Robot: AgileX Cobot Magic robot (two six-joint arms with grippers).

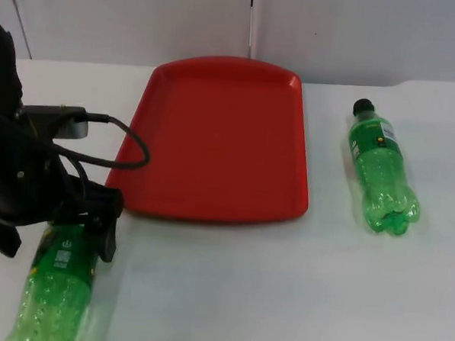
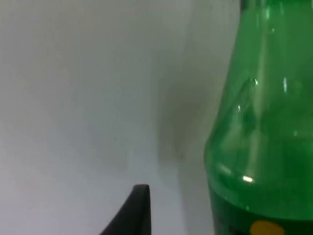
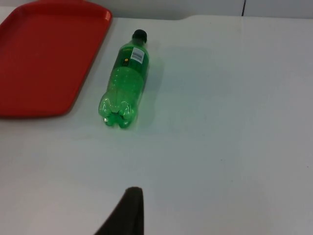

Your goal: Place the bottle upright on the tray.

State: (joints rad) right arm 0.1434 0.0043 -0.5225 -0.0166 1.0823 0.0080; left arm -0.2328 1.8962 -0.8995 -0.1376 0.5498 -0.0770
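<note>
A green bottle (image 1: 53,299) lies on its side at the table's front left, its neck end under my left gripper (image 1: 60,242). That gripper is open and straddles the bottle's shoulder, one finger on each side. In the left wrist view the green shoulder (image 2: 259,147) stands a little apart from one black fingertip (image 2: 134,213). The red tray (image 1: 222,132) lies flat at the middle back with nothing on it. A second green bottle (image 1: 380,167) with a black cap lies on its side to the right of the tray.
The right wrist view takes in the second bottle (image 3: 126,78) beside the tray's corner (image 3: 44,58), with white table all around. My right gripper's fingertip (image 3: 128,213) hangs well back from that bottle, and the arm waits. The grey wall closes the table's far edge.
</note>
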